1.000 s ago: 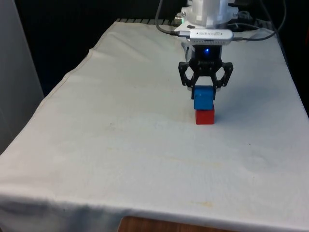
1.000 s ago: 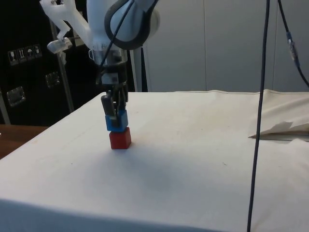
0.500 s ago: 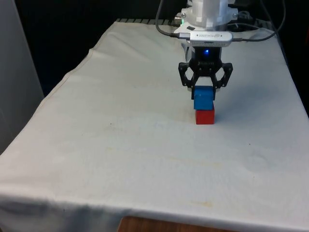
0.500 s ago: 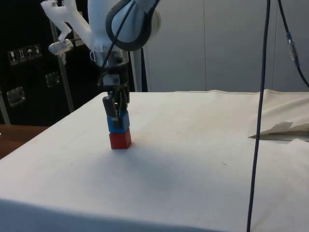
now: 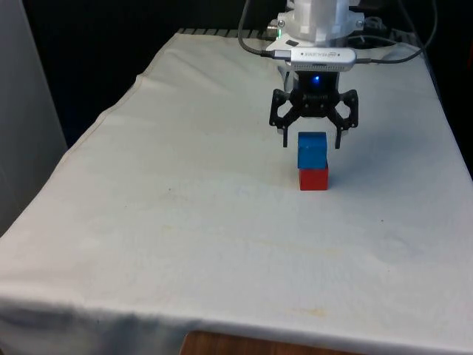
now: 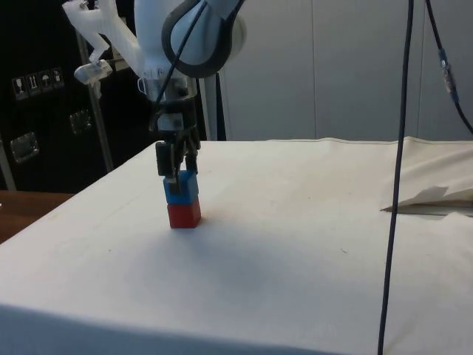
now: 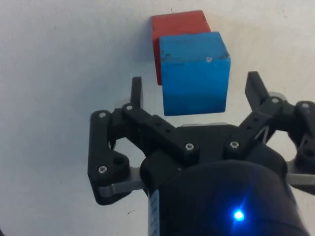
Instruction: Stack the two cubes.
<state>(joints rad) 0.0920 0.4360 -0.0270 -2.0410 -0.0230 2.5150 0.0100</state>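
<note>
We see the blue cube (image 5: 312,151) resting on the red cube (image 5: 314,178), right of centre on the table (image 5: 185,222). Our gripper (image 5: 312,137) hangs directly above the blue cube with its fingers spread wide, holding nothing; each fingertip stands clear of the cube's sides at about the level of its top. The relation that matters is vertical: the stack lies straight below us, so we judge a straight lift clears it. The blue cube seems slightly offset on the red, though we cannot be sure
</note>
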